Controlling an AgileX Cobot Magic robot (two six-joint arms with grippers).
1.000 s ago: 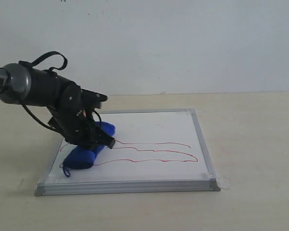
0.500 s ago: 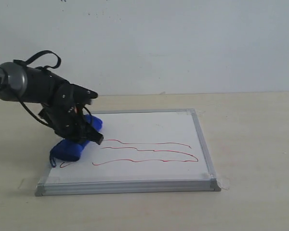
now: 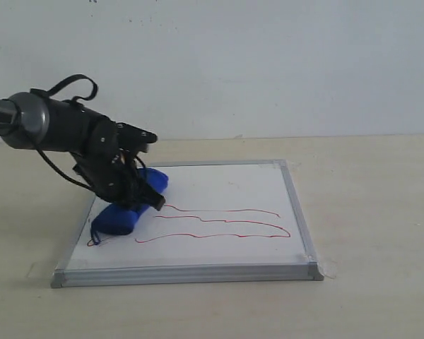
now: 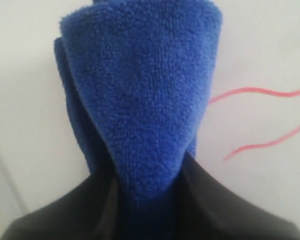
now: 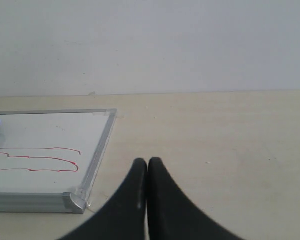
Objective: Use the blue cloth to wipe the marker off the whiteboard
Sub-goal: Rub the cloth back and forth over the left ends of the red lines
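Blue cloth (image 3: 120, 219) swept left then right | fuzzy roll | metal-framed whiteboard (image 3: 226, 187)

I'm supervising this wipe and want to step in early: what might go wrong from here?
The left gripper pinches the cloth only at mid-roll; drag may pull it loose. The red lines run almost to the right frame of the whiteboard, and the cloth sits at their left ends, so a short stroke would leave marks. Only clear tape visibly holds the whiteboard; pushing may slide it.
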